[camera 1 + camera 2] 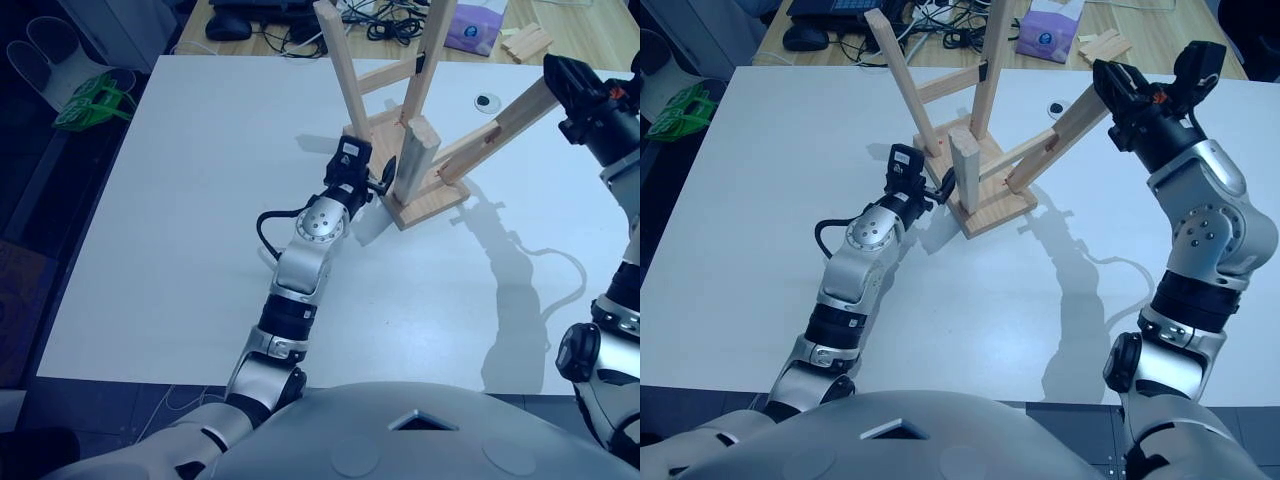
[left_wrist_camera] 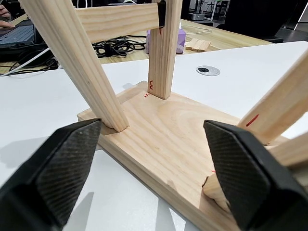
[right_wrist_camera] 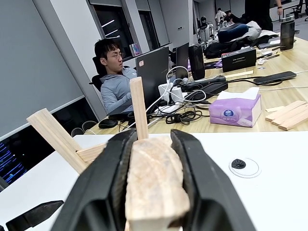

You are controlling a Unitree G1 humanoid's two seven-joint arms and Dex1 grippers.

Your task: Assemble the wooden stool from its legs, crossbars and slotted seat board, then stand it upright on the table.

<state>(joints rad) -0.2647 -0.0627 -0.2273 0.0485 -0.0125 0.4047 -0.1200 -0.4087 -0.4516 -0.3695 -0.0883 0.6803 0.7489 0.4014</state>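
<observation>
The wooden stool lies upside down on the white table [image 1: 200, 220], its seat board [image 1: 430, 205] flat and its legs pointing up. Two legs [image 1: 345, 70] stand joined by a crossbar [image 1: 385, 75]; a third leg [image 1: 418, 160] stands at the front. A fourth leg [image 1: 500, 125] leans out to the right, and my right gripper [image 1: 1120, 95] is shut on its upper end [image 3: 154, 183]. My left gripper [image 1: 375, 190] is open at the board's left edge, with its fingers above the board [image 2: 163, 139].
Behind the table stands a desk with cables, a keyboard, a tissue box [image 1: 470, 28] and spare wooden pieces [image 1: 525, 42]. A small round black grommet [image 1: 487, 100] lies on the table behind the stool. A green object [image 1: 90, 100] sits off the left edge.
</observation>
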